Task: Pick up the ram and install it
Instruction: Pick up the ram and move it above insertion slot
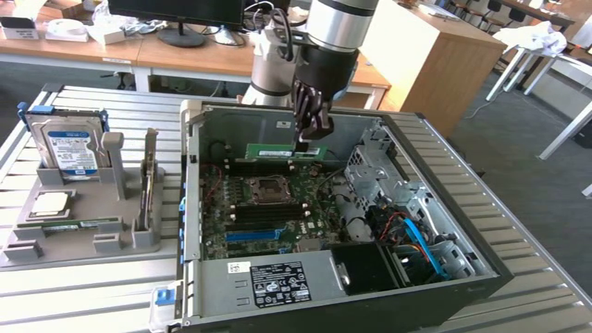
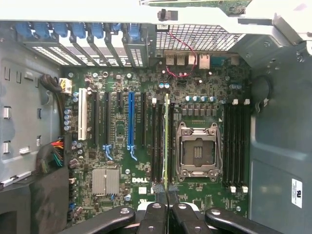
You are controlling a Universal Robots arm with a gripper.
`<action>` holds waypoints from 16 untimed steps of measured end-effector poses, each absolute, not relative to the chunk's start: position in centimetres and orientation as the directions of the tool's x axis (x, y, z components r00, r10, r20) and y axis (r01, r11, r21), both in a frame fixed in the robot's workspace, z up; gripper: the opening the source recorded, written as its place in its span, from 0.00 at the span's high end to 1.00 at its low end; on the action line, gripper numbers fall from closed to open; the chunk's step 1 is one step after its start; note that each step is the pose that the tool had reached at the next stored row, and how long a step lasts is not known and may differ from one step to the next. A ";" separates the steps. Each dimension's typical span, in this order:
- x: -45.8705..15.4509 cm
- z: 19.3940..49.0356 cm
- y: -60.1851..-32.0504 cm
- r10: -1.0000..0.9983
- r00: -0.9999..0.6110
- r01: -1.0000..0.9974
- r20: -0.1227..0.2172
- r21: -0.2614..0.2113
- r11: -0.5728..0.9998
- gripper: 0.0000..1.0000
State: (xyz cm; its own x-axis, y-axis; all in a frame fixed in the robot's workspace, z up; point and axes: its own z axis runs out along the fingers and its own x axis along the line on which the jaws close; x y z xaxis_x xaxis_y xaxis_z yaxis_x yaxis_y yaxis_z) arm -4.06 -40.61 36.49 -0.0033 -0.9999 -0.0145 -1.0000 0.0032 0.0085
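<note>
One ram (image 1: pixel 277 150) in gripper (image 1: pixel 310 141), above motherboard (image 2: pixel 204 192).

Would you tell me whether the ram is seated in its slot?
Not seated: the gripper holds the ram on edge above the memory slots.

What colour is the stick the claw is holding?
Green: the ram, clearest in the exterior view.

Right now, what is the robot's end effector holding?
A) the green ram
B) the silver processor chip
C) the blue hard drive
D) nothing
A: the end effector is shut on the ram, holding it above the open case, while the hard drive sits in its stand outside.
</note>
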 end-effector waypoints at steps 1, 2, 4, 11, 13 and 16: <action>-4.1 36.5 -40.6 -1.000 -0.003 -1.000 -0.014 0.008 0.003 0.88; -4.1 36.4 -40.6 -1.000 -0.003 -1.000 -0.015 0.008 0.003 0.88; -4.1 36.3 -40.6 -1.000 -0.003 -1.000 -0.015 0.008 0.003 0.88; -4.1 36.0 -40.6 -1.000 -0.003 -1.000 -0.014 0.008 0.003 0.88; -4.1 36.0 -40.6 -1.000 -0.003 -1.000 -0.014 0.009 0.003 0.88; -4.1 36.0 -40.6 -1.000 -0.003 -1.000 -0.015 0.008 0.003 0.88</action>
